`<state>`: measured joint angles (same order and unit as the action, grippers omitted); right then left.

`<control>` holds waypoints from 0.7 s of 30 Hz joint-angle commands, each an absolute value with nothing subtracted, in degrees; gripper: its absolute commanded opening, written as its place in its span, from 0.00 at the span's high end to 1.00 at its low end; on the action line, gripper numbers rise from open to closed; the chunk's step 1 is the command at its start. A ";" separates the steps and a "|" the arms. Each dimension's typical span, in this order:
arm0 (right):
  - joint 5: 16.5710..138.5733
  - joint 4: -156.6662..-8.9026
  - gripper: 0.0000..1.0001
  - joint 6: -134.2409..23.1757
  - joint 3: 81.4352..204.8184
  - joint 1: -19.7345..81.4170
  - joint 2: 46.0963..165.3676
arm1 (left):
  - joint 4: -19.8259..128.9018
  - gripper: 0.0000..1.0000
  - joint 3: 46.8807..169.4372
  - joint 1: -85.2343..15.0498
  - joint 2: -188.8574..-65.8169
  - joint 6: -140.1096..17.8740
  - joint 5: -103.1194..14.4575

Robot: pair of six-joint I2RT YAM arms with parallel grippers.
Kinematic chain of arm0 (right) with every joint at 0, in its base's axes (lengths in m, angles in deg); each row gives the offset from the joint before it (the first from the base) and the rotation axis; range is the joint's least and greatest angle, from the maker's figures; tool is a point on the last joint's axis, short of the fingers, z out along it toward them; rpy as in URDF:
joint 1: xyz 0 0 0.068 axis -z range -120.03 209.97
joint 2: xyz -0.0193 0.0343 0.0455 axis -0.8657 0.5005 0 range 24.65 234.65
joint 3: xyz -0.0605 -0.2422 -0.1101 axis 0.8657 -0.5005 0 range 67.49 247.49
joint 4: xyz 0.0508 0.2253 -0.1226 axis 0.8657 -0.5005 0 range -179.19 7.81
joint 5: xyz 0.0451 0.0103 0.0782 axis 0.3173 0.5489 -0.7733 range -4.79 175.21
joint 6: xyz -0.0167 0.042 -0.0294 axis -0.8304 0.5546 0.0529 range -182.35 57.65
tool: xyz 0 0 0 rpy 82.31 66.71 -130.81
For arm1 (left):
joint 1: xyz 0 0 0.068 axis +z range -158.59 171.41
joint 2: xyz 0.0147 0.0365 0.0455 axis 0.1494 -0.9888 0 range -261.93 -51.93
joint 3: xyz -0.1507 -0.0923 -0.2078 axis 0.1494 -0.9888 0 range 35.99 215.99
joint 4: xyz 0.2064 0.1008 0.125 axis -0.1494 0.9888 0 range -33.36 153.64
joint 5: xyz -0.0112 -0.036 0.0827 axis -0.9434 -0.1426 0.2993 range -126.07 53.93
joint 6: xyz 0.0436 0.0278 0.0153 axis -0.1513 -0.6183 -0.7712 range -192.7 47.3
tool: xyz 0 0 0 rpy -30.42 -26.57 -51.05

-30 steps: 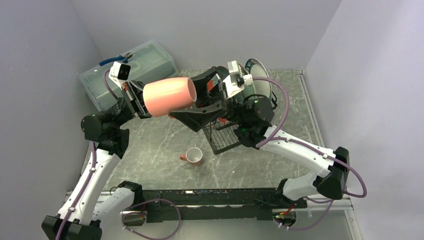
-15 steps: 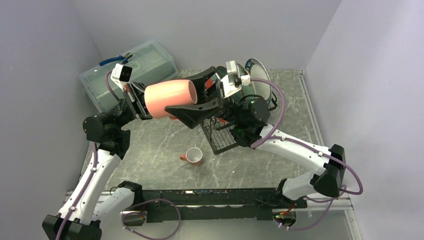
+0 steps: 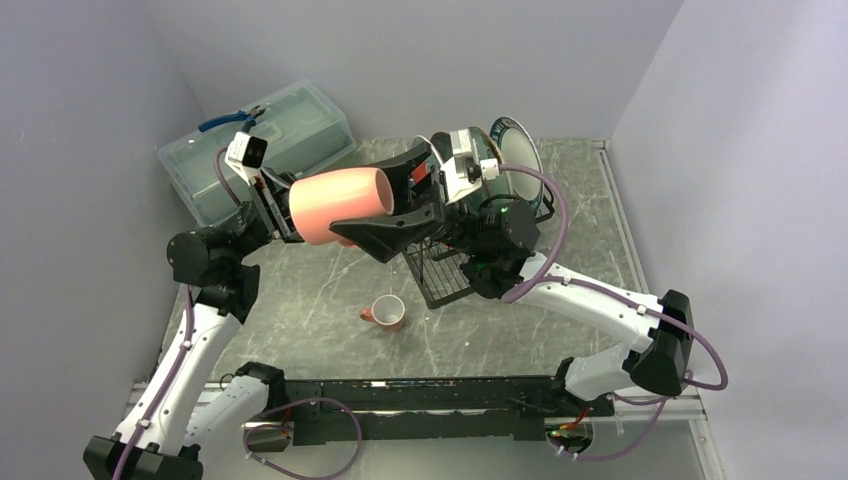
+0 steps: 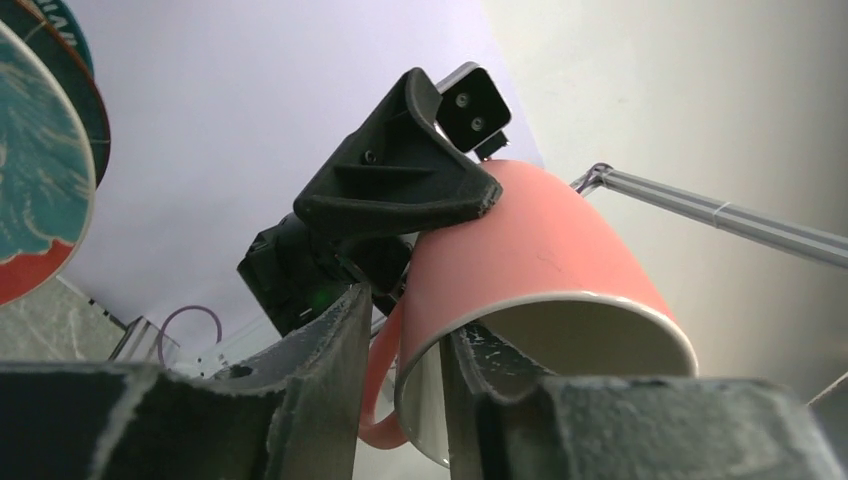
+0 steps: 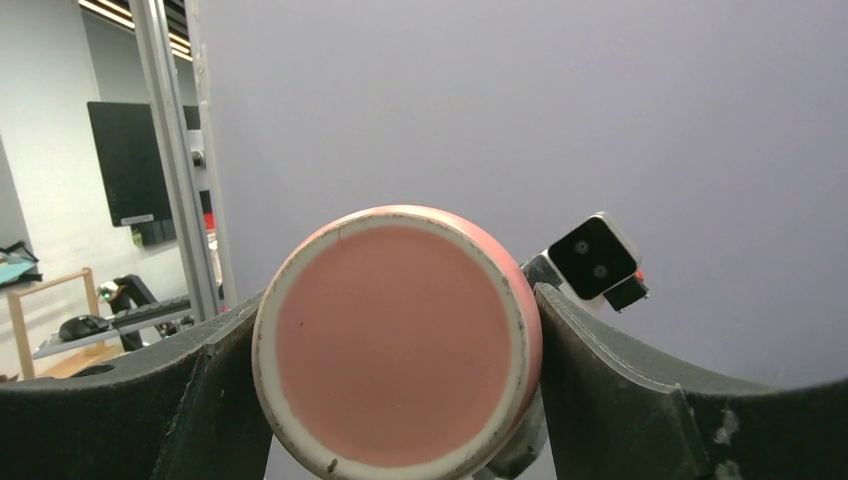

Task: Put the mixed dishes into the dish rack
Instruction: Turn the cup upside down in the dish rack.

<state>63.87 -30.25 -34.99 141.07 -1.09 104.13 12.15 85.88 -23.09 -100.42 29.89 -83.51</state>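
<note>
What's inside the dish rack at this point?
Plates stand upright at the dish rack's far end; its near section is bare wire. The right arm covers the middle, hiding anything there.

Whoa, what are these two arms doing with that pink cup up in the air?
They're passing a pink mug between them above the table. The left arm's fingers straddle its rim by the handle, while the right arm's fingers press on both sides of its base end. The dish rack, already holding plates, stands nearby; a second mug sits on the table.
</note>
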 commanded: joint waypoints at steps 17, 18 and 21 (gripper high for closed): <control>77.34 -52.61 0.89 -51.04 131.56 -1.83 77.64 | 30.84 0.42 83.81 -23.01 -95.49 17.29 -88.27; 78.40 -57.40 0.90 -52.13 131.34 -1.79 75.75 | 32.53 0.42 83.87 -23.01 -95.26 15.88 -88.73; 82.47 -71.59 0.95 -54.25 132.33 -1.83 70.75 | 42.01 0.42 85.19 -23.01 -94.53 9.29 -89.53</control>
